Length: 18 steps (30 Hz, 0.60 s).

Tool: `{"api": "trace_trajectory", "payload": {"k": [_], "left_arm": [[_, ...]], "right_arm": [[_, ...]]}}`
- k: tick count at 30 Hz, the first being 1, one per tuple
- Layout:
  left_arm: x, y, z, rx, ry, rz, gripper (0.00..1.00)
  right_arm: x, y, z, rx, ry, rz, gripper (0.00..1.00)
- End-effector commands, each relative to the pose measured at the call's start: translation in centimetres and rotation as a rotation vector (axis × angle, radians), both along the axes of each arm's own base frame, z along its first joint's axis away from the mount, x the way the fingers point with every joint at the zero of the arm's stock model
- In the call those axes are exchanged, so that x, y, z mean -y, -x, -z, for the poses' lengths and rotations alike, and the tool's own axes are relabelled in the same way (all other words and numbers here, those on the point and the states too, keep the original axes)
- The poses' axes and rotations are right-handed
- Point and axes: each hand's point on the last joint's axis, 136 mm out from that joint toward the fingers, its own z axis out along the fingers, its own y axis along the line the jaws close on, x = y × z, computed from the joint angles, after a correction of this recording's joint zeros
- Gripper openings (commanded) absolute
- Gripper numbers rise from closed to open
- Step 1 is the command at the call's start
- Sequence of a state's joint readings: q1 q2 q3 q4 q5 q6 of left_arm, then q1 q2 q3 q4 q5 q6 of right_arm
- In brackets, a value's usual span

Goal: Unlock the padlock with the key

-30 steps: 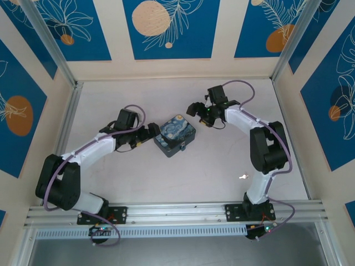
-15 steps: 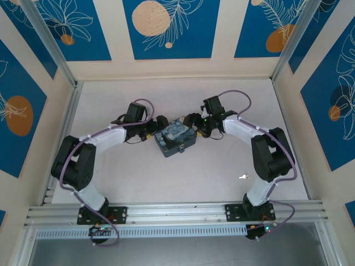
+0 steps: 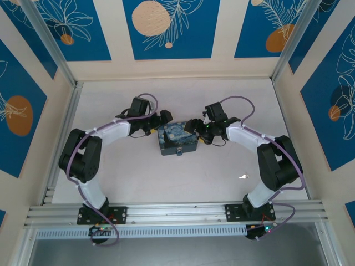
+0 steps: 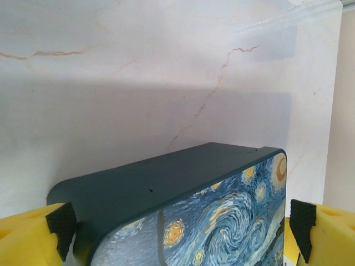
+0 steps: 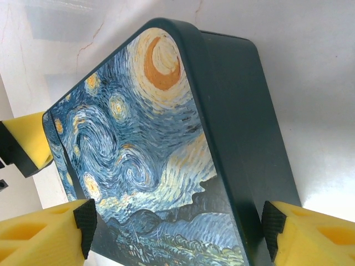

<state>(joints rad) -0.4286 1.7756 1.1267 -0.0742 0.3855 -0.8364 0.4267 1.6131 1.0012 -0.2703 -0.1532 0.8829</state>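
Left gripper (image 4: 180, 224): jaws fully open, straddling a corner of the tin (image 4: 166, 188), holding nothing. Right gripper (image 5: 177, 227): jaws wide too, pads right at the tin's walls, but I can't tell if it clamps. The tin sits mid-table (image 3: 122, 172), with the padlock (image 3: 179, 151) on the side facing the near edge. The key (image 3: 242, 177) lies toward the near right corner, well apart and untouched. Step in hand: bracing the tin. Next, probably, one gripper holds while the other pinches the key.

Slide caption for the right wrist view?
Right gripper straddling the starry-night tin, yellow fingers either side, on a white table.
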Motion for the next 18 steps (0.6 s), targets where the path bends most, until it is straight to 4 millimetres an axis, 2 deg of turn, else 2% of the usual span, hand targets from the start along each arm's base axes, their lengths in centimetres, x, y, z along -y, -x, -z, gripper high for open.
{"api": "trace_trajectory", "payload": {"k": [1,6,16,18], "left_arm": [[1.3,-0.7,-1.1,0.036,0.032,0.036,1.0],[1.7,-1.4,-1.0,0.035,0.039,0.037,1.0],[3.2,-3.1,-0.8,0.027,0.062,0.029,1.0],[2.9,-3.4,-0.9,0.035,0.038,0.019,1.0]], "right_arm": [[0.0,0.2,-0.5,-0.004,-0.001,0.018,0.81],[-0.2,-0.3,-0.6,-0.01,-0.002,0.029,0.82],[-0.5,-2.7,-1.8,-0.008,-0.064,0.07,0.82],[-0.5,-2.9,-2.0,-0.005,-0.059,0.071,0.82]]}}
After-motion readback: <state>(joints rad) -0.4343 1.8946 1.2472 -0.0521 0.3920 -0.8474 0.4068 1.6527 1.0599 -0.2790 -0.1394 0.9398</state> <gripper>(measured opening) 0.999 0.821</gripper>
